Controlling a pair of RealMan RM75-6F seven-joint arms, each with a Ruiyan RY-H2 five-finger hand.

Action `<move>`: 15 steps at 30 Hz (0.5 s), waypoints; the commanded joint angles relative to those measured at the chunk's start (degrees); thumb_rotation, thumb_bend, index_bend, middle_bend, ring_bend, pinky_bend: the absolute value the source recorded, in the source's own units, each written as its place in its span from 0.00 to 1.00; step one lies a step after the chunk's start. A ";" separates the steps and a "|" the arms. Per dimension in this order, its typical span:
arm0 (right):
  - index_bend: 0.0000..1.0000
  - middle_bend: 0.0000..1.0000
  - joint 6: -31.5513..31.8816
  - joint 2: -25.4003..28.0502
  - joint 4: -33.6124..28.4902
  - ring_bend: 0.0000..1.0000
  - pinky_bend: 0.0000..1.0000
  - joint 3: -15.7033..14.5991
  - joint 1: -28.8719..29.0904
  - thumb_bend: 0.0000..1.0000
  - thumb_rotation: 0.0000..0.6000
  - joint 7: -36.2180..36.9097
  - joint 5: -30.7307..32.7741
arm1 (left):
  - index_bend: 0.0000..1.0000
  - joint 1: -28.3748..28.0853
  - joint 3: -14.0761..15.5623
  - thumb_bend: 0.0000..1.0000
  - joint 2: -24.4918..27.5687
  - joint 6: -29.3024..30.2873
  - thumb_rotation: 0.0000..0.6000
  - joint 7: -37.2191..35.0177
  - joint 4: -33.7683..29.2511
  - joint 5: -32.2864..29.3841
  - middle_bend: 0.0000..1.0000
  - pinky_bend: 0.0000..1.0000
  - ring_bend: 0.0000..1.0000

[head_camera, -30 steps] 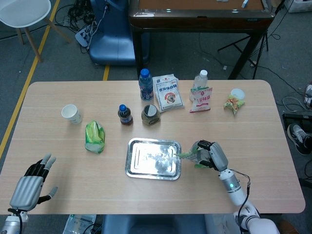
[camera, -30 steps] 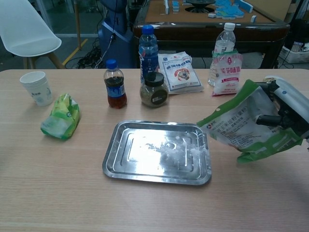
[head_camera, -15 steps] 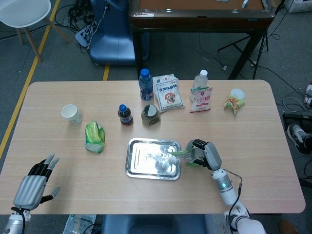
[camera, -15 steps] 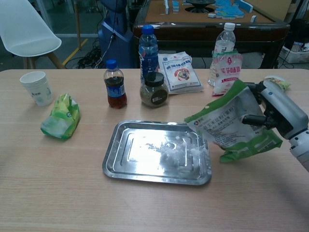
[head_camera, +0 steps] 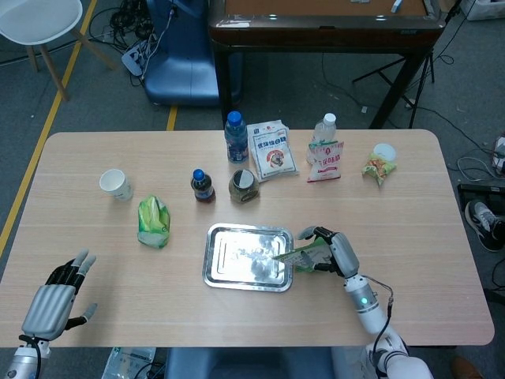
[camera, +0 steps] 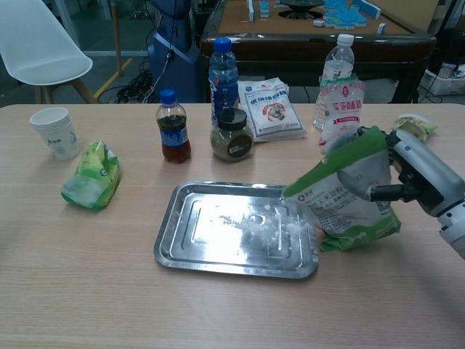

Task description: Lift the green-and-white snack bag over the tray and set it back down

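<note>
The green-and-white snack bag (head_camera: 298, 258) (camera: 347, 206) stands tilted at the right edge of the steel tray (head_camera: 237, 257) (camera: 218, 233). Its green top flap leans over the tray's right rim, and its bottom sits low, at or just above the tabletop beside the tray. My right hand (head_camera: 336, 251) (camera: 419, 179) grips the bag from its right side, fingers wrapped on it. Near the front left corner of the table my left hand (head_camera: 54, 298) hovers with its fingers spread and nothing in it; the chest view does not show it.
Behind the tray stand a small dark bottle (camera: 173, 135), a jar (camera: 232, 136), a blue bottle (camera: 223, 71), a white pouch (camera: 267, 107), a pink-and-white pouch (camera: 341, 109) and a clear bottle (camera: 337, 64). A green bag (camera: 93, 175) and paper cup (camera: 56, 132) lie left.
My right hand carried the bag left toward the tray, then lowered it and tipped it more upright at the tray's right edge. The left hand has barely moved.
</note>
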 commanded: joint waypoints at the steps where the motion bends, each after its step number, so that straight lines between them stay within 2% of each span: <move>1: 0.28 0.36 1.06 0.87 -0.35 0.35 0.44 -0.55 -0.59 0.34 1.00 0.00 -0.48 | 0.05 -0.03 -0.01 0.26 -0.03 -0.03 1.00 0.00 0.00 -0.02 0.00 0.10 0.08; 7: 0.12 0.22 4.15 3.18 -1.52 0.20 0.30 -1.07 -1.71 0.32 1.00 -0.77 -0.98 | 0.05 -0.11 0.01 0.26 -0.13 0.13 1.00 -0.18 0.03 0.28 0.00 0.10 0.08; 15: 0.09 0.19 9.45 7.49 -4.04 0.18 0.26 -2.07 -3.73 0.32 1.00 -4.28 -2.10 | 0.05 -0.05 -0.01 0.26 -0.12 0.65 1.00 -0.97 0.39 0.69 0.00 0.10 0.08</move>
